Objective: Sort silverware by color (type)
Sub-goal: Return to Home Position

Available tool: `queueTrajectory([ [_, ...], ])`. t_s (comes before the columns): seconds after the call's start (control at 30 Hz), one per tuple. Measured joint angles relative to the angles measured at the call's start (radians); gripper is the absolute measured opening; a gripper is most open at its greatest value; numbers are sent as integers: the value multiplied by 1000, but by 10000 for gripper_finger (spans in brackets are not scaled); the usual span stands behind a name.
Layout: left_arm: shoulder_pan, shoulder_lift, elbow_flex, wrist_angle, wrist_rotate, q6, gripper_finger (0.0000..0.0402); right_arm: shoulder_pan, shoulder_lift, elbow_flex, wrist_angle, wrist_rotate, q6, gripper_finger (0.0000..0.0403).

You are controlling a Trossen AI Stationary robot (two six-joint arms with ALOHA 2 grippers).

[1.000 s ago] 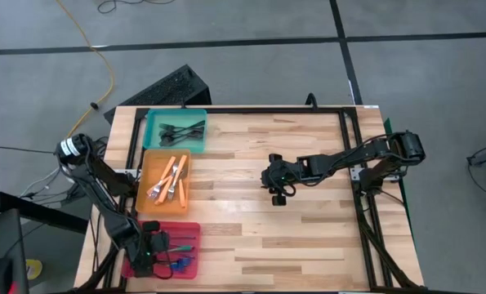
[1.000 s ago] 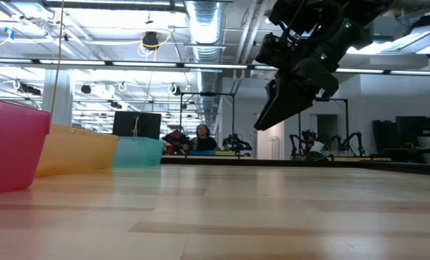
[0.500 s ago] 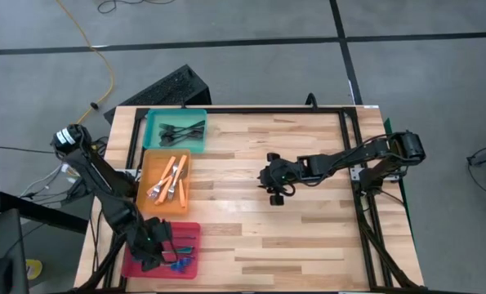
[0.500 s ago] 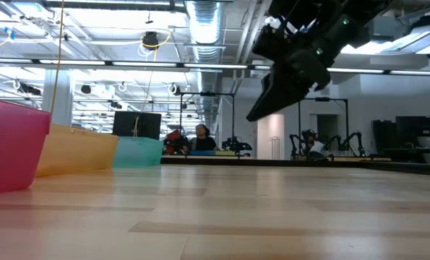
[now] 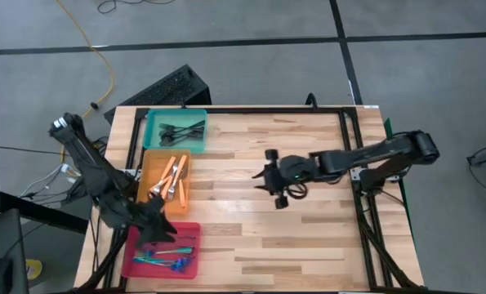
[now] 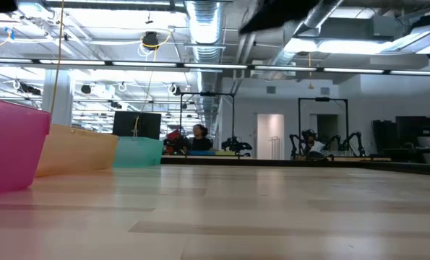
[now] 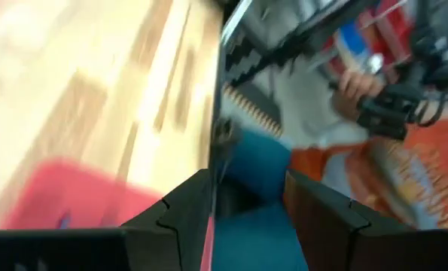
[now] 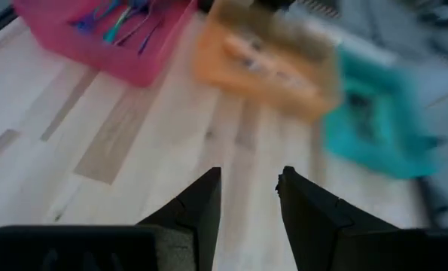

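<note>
The left fingers [image 7: 180, 214] at the pink tray's [image 5: 195, 229] edge and the right fingers [image 8: 196, 211] over the counter [image 5: 308, 237] are a little open and empty, while the forks [image 5: 171, 180] lie in three trays [image 5: 147, 159].

A pale plank worktop [image 5: 308, 233] in a black metal frame [image 5: 259, 109] stands on a grey concrete floor [image 5: 243, 24] crossed by dark, straight seams. A yellow cable [image 5: 110, 77] trails over the floor towards the worktop's far left corner, close to a large black box standing there. Seen level across the worktop, a large open workshop lies behind. It has silver ceiling ducts [image 6: 207, 22], long rows of bright strip lights [image 6: 113, 65], a dark screen [image 6: 136, 123] and a white doorway [image 6: 270, 136]. A person [image 6: 198, 136] sits far off.
</note>
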Motion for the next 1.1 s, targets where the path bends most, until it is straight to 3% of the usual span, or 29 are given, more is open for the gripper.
queueTrajectory([
  [0.17,13,-161,0,19,-101,119,158,23,-156,66,-52,88,6,155],
  [0.27,12,-236,0,46,-179,303,158,22,-257,65,-62,85,-40,155],
  [0.4,12,-311,0,125,-172,618,158,-24,-389,65,-124,83,-4,155],
  [0.57,13,-390,0,191,-124,839,158,-105,-531,64,-227,17,72,155],
  [0.73,13,-457,-6,201,-60,923,158,-181,-641,64,-281,-28,122,155],
  [0.9,13,-524,-7,252,96,1016,158,-229,-727,49,-287,-45,130,155],
  [1.1,13,-563,-7,231,91,1031,158,-259,-887,-155,-160,-54,211,155],
])
